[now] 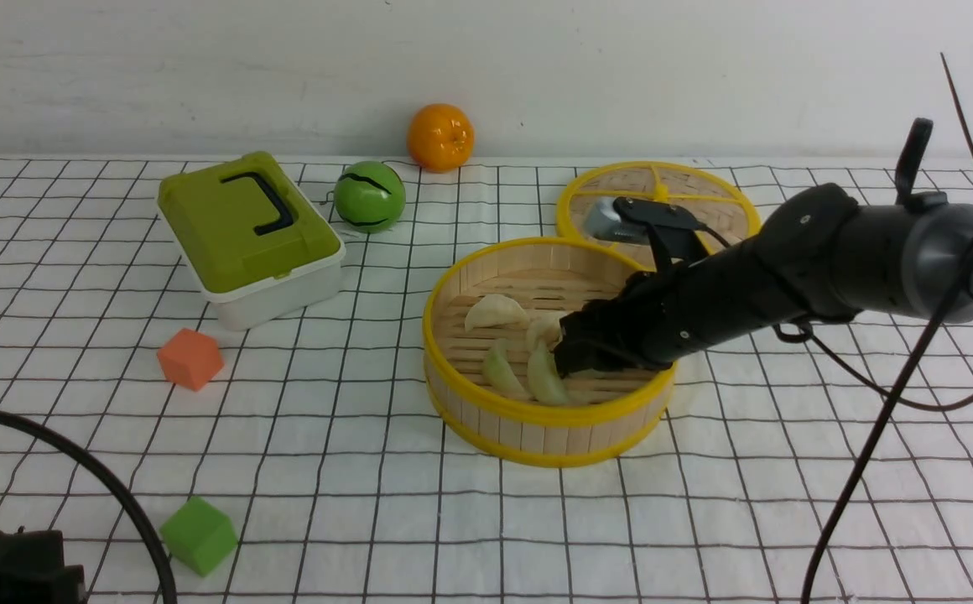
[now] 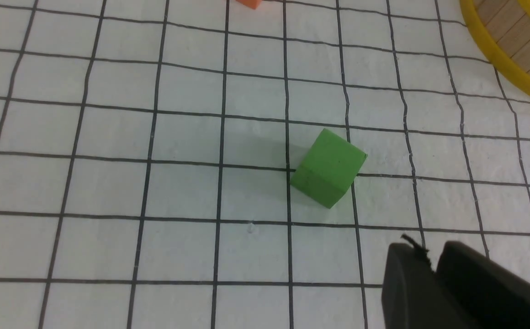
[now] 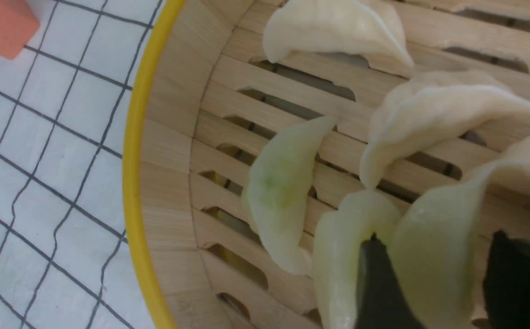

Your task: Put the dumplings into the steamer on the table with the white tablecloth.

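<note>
At the near left edge of the front view the left gripper (image 2: 434, 274) is hanging well above the white tablecloth (image 1: 352, 503), its two dark fingers lying side by side with barely a slit showing between them, gripping nothing. Just beyond it a green cube (image 1: 198, 534) is resting on the cloth, and farther off an orange cube (image 1: 190, 358) is sitting near a green-lidded white box (image 1: 249, 236). Behind the box, a green ball (image 1: 369, 196) and an orange fruit (image 1: 440, 137) are lying toward the far edge of the table (image 1: 75, 436).

Right of centre the steamer (image 1: 486, 419) is standing on the cloth, with the woven lid (image 1: 705, 189) lying flat just behind it. The dumplings (image 1: 496, 312) are lying inside on the slatted floor: one toward the far left, another beside it, and two greenish ones nearer the front wall. The right gripper (image 3: 434, 278) is reaching in from the right, down inside the basket, its fingers (image 3: 377, 283) set either side of one more pale dumpling (image 3: 434, 256), about half open and still opening around it just above the slats
</note>
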Robot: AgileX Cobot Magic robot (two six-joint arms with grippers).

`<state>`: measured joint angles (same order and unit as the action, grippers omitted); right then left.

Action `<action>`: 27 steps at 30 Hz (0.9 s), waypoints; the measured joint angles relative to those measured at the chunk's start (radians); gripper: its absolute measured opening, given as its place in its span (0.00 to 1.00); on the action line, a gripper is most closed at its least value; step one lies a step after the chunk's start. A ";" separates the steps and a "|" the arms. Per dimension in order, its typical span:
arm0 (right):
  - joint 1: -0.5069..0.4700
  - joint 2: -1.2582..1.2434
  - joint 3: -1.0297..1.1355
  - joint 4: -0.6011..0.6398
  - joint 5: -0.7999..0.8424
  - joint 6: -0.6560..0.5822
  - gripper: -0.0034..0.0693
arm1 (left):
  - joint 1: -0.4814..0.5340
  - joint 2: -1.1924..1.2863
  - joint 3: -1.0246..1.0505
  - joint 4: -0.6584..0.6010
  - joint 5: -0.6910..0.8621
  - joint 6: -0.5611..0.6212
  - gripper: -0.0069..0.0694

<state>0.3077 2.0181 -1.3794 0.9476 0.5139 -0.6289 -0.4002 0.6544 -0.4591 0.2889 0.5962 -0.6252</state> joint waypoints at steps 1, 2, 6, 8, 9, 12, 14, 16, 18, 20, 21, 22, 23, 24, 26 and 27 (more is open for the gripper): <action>0.000 0.000 0.000 0.000 0.000 0.000 0.56 | 0.000 0.000 0.000 0.000 0.002 0.000 0.21; 0.000 0.000 0.000 0.000 0.000 0.000 0.60 | 0.000 0.000 0.000 0.000 0.003 0.000 0.21; 0.000 0.000 0.000 0.011 0.002 -0.001 0.73 | 0.000 0.000 0.000 0.000 0.007 0.000 0.21; 0.000 -0.004 0.000 0.011 0.002 -0.001 0.75 | 0.000 0.000 0.000 -0.001 0.009 0.000 0.21; 0.000 -0.005 0.000 0.006 0.001 -0.001 0.76 | 0.000 0.000 0.000 -0.001 0.008 0.000 0.21; 0.000 -0.020 0.000 -0.022 -0.013 -0.001 0.76 | 0.000 0.000 0.000 -0.001 0.009 0.000 0.21; 0.000 -0.050 0.000 -0.056 -0.031 -0.001 0.76 | 0.000 0.000 0.000 -0.001 0.010 0.000 0.21; 0.000 -0.070 0.000 -0.075 -0.032 -0.001 0.75 | 0.000 0.000 0.000 -0.001 0.010 0.000 0.21; 0.000 -0.123 0.000 -0.116 -0.032 -0.001 0.74 | 0.000 0.000 0.000 -0.001 0.010 0.000 0.21; 0.000 -0.191 0.000 -0.165 -0.029 -0.001 0.70 | 0.000 0.000 0.000 -0.001 0.010 0.000 0.21; 0.000 -0.212 0.000 -0.180 -0.026 0.000 0.68 | 0.000 0.000 0.000 -0.001 0.010 0.000 0.21; 0.000 -0.250 0.000 -0.208 -0.019 0.007 0.65 | 0.000 0.000 0.000 -0.001 0.010 0.000 0.21; 0.000 -0.258 0.000 -0.215 -0.017 0.007 0.64 | 0.000 0.000 0.000 -0.001 0.010 0.000 0.21; 0.000 -0.330 0.000 -0.275 0.005 0.030 0.55 | 0.000 0.000 0.000 -0.001 0.010 0.000 0.21; 0.000 -0.422 0.000 -0.371 0.042 0.076 0.42 | 0.000 0.000 0.000 -0.001 0.010 0.000 0.22; 0.000 -0.478 0.000 -0.438 0.068 0.104 0.33 | 0.000 0.000 0.000 -0.001 0.010 0.000 0.22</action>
<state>0.3081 1.5404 -1.3794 0.5094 0.5815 -0.5249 -0.4002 0.6544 -0.4591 0.2877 0.6064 -0.6252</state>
